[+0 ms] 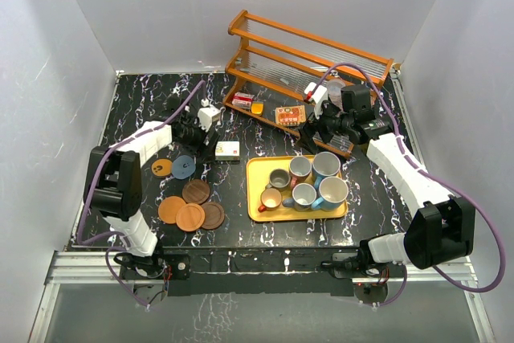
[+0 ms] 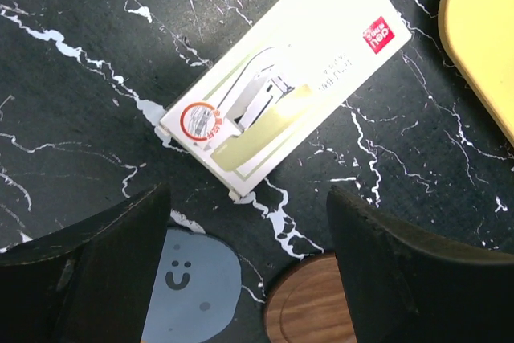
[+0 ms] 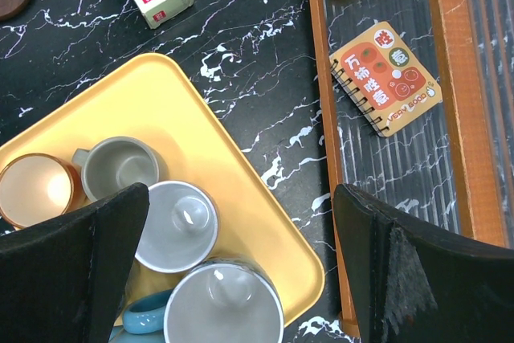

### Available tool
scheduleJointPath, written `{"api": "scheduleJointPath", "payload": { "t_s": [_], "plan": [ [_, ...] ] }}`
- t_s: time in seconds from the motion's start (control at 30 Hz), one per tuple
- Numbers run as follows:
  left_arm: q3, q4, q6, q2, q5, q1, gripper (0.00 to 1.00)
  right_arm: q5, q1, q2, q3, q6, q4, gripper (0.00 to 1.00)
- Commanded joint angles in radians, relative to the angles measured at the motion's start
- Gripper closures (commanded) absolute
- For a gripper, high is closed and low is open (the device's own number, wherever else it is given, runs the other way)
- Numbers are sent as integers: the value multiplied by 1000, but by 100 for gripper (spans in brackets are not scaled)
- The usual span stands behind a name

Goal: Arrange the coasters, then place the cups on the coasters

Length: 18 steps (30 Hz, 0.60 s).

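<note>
Clutter rings the left gripper: a blue-grey coaster with a smiley face and a wood-grained coaster lie just below it, and a flat white cardboard box lies ahead. Its fingers stand wide apart, empty, over the black marbled tabletop. The other coasters, thin round discs, lie grouped nearby. The right gripper, wide open and empty, hovers above glossy cups crowded on a yellow tray, beside a wooden rack.
</note>
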Motion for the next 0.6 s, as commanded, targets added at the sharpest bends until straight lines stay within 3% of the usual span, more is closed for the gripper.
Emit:
{"api": "scheduleJointPath", "payload": {
  "t_s": [0.0,0.37,0.57],
  "plan": [
    [20,36,24,37,7,-30,27,5,3,3,-2,-15,55,2],
    [162,124,-41,203,-8,-178,49,33,3,10,-8,-16,60,2],
    [225,89,-49,243,13,-223,44,34,1,19,-7,-16,59,2]
  ]
}}
